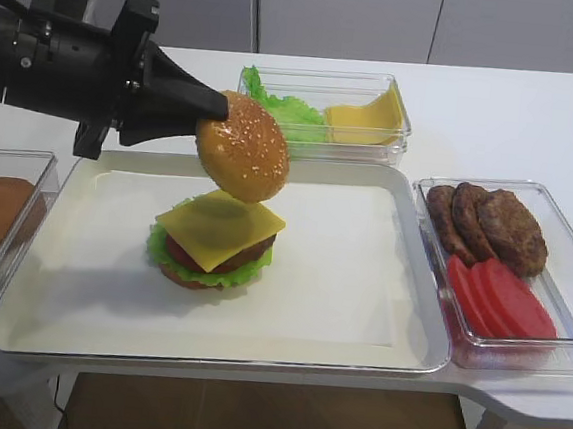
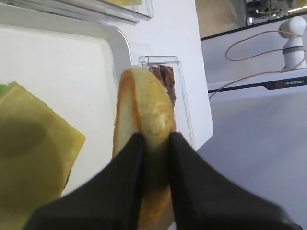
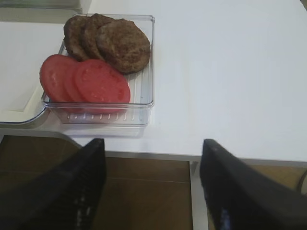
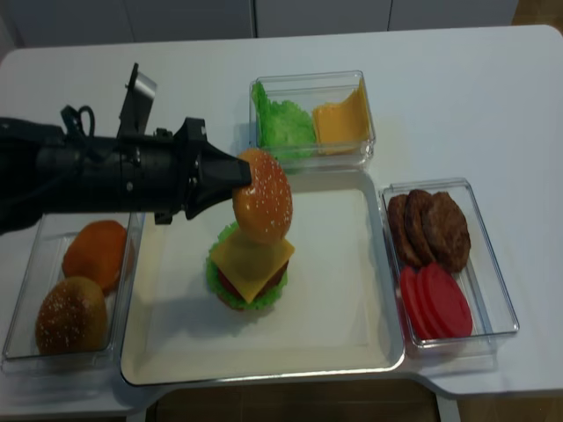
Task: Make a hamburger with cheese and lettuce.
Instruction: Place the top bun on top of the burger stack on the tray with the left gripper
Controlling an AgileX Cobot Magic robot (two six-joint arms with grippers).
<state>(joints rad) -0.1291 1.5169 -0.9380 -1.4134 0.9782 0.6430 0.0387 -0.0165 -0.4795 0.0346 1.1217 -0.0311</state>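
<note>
The hamburger (image 1: 213, 253) stands on the white tray (image 1: 357, 321), left of middle, without a top. Its square cheese (image 1: 220, 229) lies uppermost, over a brown patty and a fringe of lettuce (image 1: 159, 244). My left gripper (image 1: 215, 108) is shut on a sesame-seeded top bun (image 1: 244, 151), held on edge and tilted just above the cheese. The left wrist view shows the bun (image 2: 144, 105) pinched between both black fingers, with the cheese (image 2: 33, 148) below left. My right gripper (image 3: 153, 143) hangs open and empty off the table's front edge, near the patty box.
A clear box of patties (image 1: 491, 227) and tomato slices (image 1: 500, 298) sits right of the tray. Behind the tray stands a box (image 1: 399, 134) with loose lettuce and cheese slices. At the left, another box (image 4: 22, 347) holds buns (image 4: 70, 312).
</note>
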